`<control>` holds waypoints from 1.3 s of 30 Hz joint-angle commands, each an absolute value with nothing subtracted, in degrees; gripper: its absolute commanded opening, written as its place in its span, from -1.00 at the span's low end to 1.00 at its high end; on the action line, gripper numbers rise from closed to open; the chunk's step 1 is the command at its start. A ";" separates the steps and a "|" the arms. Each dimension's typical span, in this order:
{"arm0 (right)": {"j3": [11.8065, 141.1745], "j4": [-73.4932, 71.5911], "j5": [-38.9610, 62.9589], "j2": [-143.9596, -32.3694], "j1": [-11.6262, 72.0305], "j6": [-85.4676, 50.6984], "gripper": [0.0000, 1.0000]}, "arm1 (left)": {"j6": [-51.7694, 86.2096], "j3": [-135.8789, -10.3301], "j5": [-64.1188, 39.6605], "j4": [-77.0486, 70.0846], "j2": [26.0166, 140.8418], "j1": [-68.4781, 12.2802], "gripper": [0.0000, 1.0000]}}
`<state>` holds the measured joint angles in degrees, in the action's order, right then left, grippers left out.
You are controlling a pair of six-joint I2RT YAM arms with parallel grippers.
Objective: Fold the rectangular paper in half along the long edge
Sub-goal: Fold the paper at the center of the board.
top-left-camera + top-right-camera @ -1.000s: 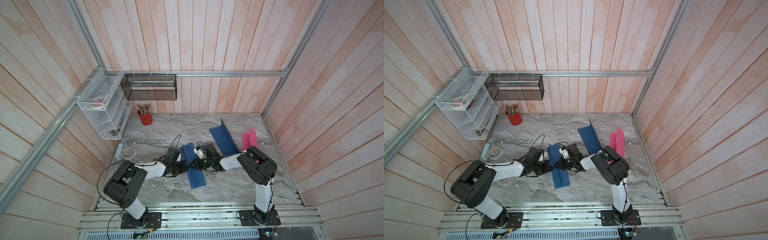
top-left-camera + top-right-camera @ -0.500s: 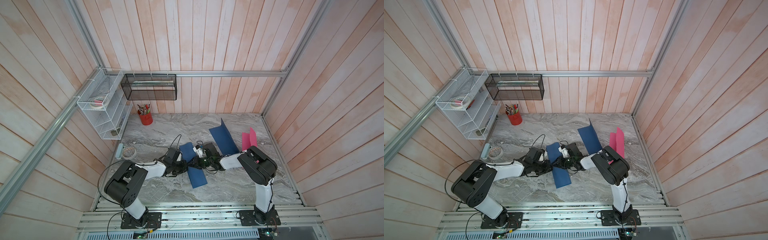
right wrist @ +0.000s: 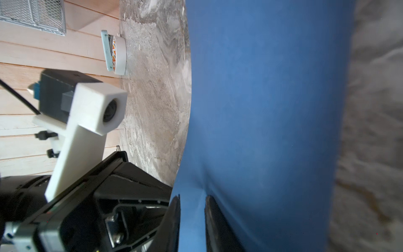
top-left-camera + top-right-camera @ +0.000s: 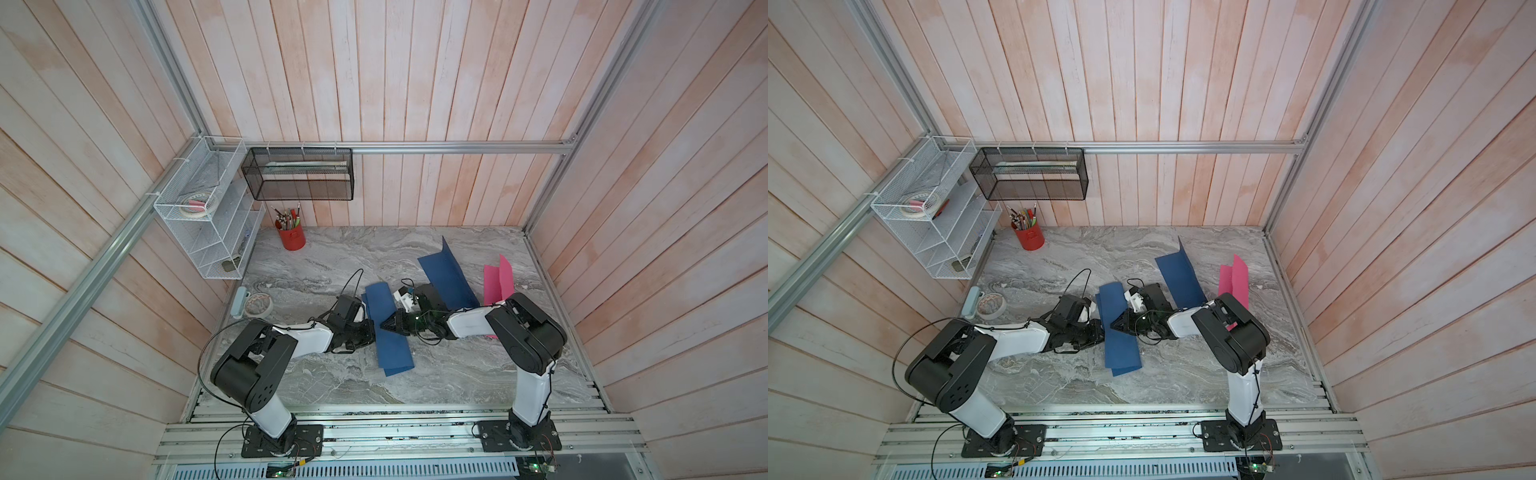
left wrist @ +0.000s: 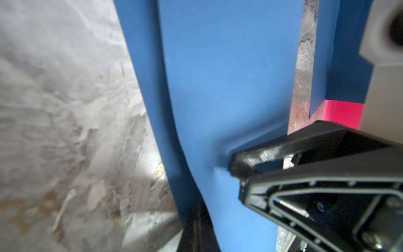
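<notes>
A blue paper (image 4: 392, 347) (image 4: 1122, 351) lies as a long strip on the marble table, between both arms. My left gripper (image 4: 371, 332) (image 4: 1101, 331) sits low at its left long edge. In the left wrist view my left gripper (image 5: 199, 231) is shut on that edge, and the sheet (image 5: 222, 87) bends up over a dark finger. My right gripper (image 4: 385, 326) (image 4: 1115, 326) reaches in from the right, its tips on the paper's top. In the right wrist view my right gripper (image 3: 192, 218) stands slightly open, with blue paper (image 3: 261, 109) showing in the narrow gap. Its fingertip (image 5: 239, 162) dents the sheet.
A second blue sheet (image 4: 449, 274), bent upward, and a pink sheet (image 4: 496, 278) lie behind the right arm. A red pencil cup (image 4: 292, 239) stands at the back left, a tape roll (image 4: 258, 304) by the left wall. A white wire shelf (image 4: 208, 220) and a black mesh basket (image 4: 299, 174) hang above.
The right gripper's jaws have parted a little from shut. Both arms and the blue paper stay almost where they were.
</notes>
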<state>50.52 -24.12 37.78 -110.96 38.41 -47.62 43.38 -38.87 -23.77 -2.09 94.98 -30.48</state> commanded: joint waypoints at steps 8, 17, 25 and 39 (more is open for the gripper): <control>51.40 -16.54 38.38 -110.50 38.32 -41.31 -0.58 | 43.18 -37.00 -20.57 4.15 98.33 -30.95 -1.00; 51.59 -17.10 39.11 -111.31 38.16 -41.34 -0.59 | 43.28 -37.34 -20.74 4.04 98.62 -31.11 -1.00; 52.38 -17.40 39.50 -113.79 38.19 -41.17 -0.59 | 43.29 -38.01 -20.83 5.70 93.62 -31.03 -1.00; 51.18 -19.42 40.28 -115.57 38.46 -41.92 -0.61 | 41.92 -39.97 -19.41 10.19 83.97 -26.28 -1.00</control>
